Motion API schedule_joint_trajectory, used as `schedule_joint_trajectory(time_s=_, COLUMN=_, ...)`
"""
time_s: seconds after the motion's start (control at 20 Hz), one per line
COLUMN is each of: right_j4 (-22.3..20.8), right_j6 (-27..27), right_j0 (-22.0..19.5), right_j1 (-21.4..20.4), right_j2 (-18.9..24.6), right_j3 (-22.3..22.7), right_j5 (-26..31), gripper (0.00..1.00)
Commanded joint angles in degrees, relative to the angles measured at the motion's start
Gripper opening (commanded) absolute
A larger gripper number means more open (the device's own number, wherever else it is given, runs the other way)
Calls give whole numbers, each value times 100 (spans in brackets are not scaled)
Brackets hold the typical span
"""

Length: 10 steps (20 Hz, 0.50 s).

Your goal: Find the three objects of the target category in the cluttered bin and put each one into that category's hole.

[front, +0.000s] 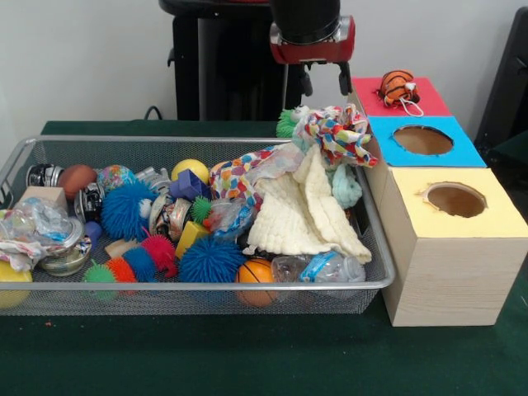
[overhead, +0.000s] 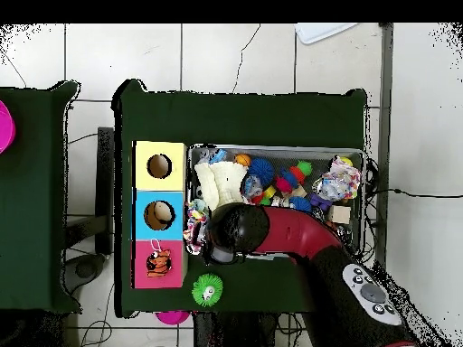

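The silver wire-mesh bin (front: 198,285) is packed with toys, balls and cloths. My gripper (front: 325,87) hangs open and empty above the bin's far right corner, just over a multicoloured patterned cloth (front: 337,134) bunched on the rim. A cream cloth (front: 301,213) lies below that. Three boxes stand to the right of the bin: a red one (front: 429,101), a blue one (front: 454,153) and a yellow one (front: 495,216), each with a round hole. An orange striped plush toy (front: 398,87) sits on the red box. In the overhead view the arm (overhead: 271,230) hides the gripper.
In the bin are blue spiky balls (front: 210,260), an orange ball (front: 256,273), a yellow ball (front: 190,170), a plastic bottle (front: 318,268) and metal tins (front: 62,256). A green spiky ball (overhead: 207,291) lies on the table outside the bin. The robot's pedestal (front: 223,66) stands behind.
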Motion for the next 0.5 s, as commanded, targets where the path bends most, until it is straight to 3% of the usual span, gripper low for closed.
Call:
schedule_joint_trajectory(time_s=0.05, right_j4=-637, right_j6=-194, right_j0=-51, right_j1=221, right_j2=-236, right_j3=-629, right_j5=-249, gripper=100)
schedule_joint_trajectory(time_s=0.5, right_j4=-889, right_j6=-85, right_j0=-168, right_j1=312, right_j2=-139, right_j3=-706, right_j5=-602, gripper=100)
